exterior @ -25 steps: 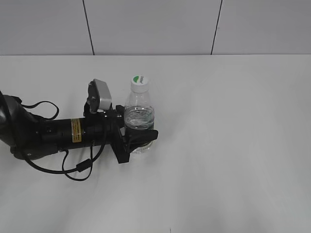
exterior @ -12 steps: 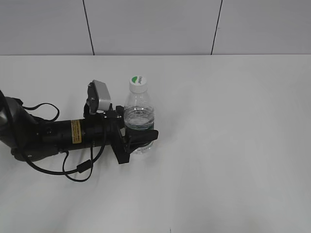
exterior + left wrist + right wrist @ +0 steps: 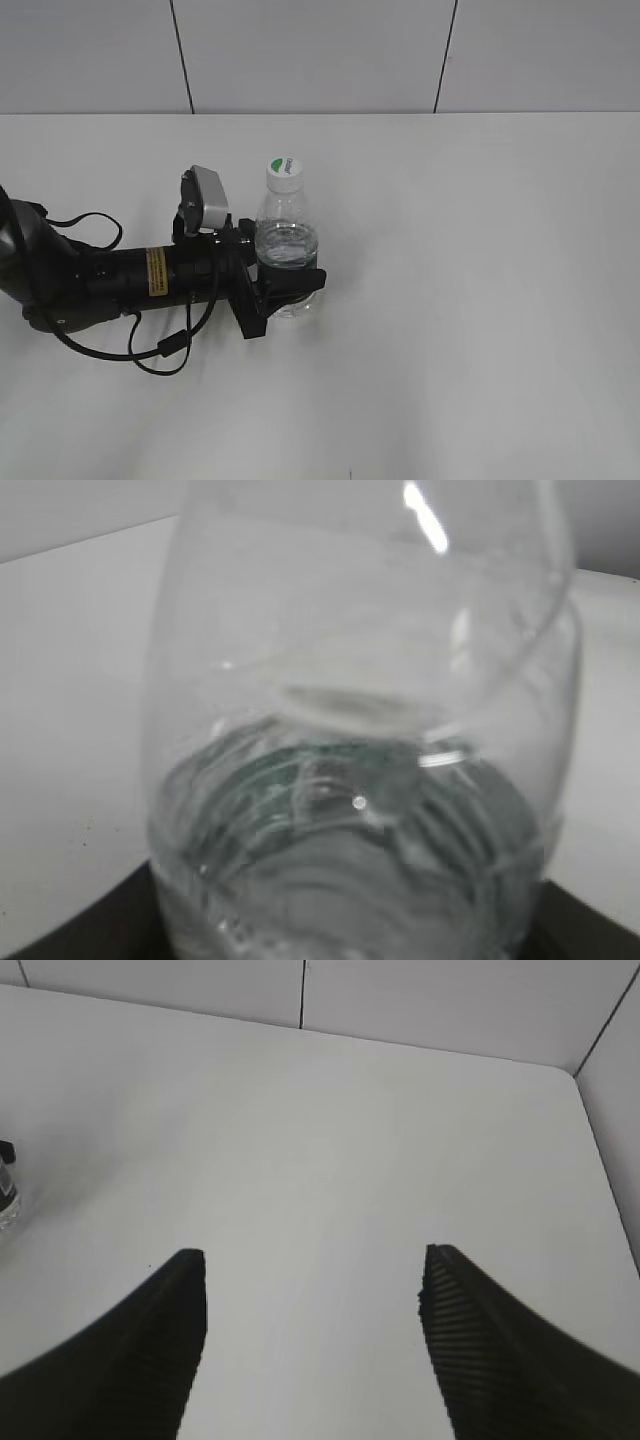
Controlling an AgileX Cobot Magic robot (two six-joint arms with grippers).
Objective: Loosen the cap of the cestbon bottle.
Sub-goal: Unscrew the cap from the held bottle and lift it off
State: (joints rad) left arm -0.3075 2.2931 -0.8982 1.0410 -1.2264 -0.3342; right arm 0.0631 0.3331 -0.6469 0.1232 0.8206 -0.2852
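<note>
The left arm lies low and flat across the white desk point(image 3: 480, 300), with lots of bare room to the right. Its left claw point(image 3: 290, 285) hugs the lower part of the upright cestbon bottle point(image 3: 287, 250), cap point(image 3: 286, 170) on top. The right claw point(image 3: 310, 1320) hangs wide apart, holding nothing, probably far off.

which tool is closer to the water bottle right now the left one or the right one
Left. The left tool is clamped around the lower body of the cestbon bottle. The right tool is open over bare table, with the bottle only at its view's far left edge.
</note>
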